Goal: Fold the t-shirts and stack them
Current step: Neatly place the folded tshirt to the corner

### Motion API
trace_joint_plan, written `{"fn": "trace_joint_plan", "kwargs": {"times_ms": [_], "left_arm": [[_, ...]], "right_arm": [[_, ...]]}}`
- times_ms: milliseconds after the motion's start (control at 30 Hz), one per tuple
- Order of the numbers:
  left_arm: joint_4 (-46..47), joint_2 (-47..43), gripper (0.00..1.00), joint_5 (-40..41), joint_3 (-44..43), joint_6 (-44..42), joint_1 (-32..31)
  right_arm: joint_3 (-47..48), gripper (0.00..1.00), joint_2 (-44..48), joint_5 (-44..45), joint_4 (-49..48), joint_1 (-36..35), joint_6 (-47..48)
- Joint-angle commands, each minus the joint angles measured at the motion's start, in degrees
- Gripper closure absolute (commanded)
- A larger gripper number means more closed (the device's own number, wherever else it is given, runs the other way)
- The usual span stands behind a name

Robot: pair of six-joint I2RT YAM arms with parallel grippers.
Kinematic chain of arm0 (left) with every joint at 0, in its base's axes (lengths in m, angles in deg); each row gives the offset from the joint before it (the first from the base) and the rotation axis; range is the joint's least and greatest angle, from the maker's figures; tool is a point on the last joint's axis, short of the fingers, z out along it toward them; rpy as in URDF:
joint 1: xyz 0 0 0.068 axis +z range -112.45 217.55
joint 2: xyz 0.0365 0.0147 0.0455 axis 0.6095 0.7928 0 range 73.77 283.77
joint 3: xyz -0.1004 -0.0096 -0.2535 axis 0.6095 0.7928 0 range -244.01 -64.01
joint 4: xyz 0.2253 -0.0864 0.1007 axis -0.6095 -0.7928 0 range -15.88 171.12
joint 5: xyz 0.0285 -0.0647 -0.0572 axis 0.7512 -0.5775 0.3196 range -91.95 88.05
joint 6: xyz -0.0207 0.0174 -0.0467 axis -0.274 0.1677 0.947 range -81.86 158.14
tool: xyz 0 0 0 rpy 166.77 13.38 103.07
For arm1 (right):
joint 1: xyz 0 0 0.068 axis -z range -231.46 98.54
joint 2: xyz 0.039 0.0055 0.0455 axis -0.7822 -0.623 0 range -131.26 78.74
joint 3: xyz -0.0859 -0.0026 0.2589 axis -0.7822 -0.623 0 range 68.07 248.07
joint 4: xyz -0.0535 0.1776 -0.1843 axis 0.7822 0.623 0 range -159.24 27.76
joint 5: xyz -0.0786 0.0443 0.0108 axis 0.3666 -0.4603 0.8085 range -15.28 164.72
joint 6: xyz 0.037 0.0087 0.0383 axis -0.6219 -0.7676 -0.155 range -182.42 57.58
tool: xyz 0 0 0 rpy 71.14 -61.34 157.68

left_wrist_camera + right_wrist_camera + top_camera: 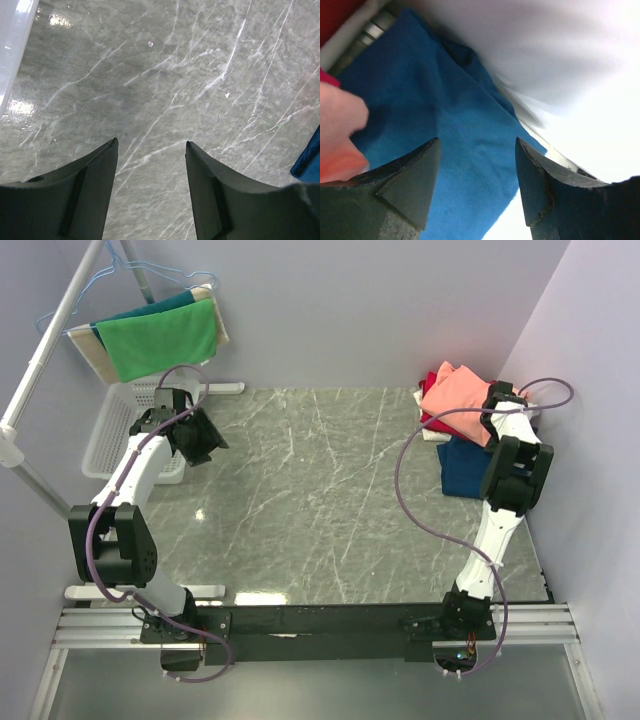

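Marble table (320, 500); blue t-shirt (462, 468) partly hidden by right arm (512, 468); both jaws apart, empty.

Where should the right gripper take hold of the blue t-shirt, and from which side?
Probably the blue t-shirt's bare near edge, approached from above on the table-centre side with the open right gripper. Its far part lies under the salmon-pink t-shirt, and the wall crowds its right side, so that flat free edge looks easiest to pinch.
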Motion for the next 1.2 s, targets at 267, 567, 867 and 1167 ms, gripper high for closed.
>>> {"fn": "trace_joint_plan", "kwargs": {"times_ms": [267, 567, 867, 1167], "left_arm": [[3.02, -1.62, 0.39, -1.18, 0.18, -0.74, 0.21], [3.99, -3.73, 0.39, -0.48, 3.87, -0.91, 0.21], [4.61, -5.31, 0.39, -0.13, 6.69, -0.74, 0.21], [4.52, -6.19, 0.39, 0.14, 6.69, -0.74, 0.21]], "right_arm": [[-9.31, 0.3, 15.99, -0.21, -1.54, -7.58, -3.28], [-13.51, 0.43, 11.6, -13.66, -1.45, -12.77, -7.5], [-17.75, 0.49, 8.35, -16.56, -3.13, -12.86, -6.71], [-19.85, 0.63, 8.51, -15.78, 1.27, -13.57, -7.15]]}}
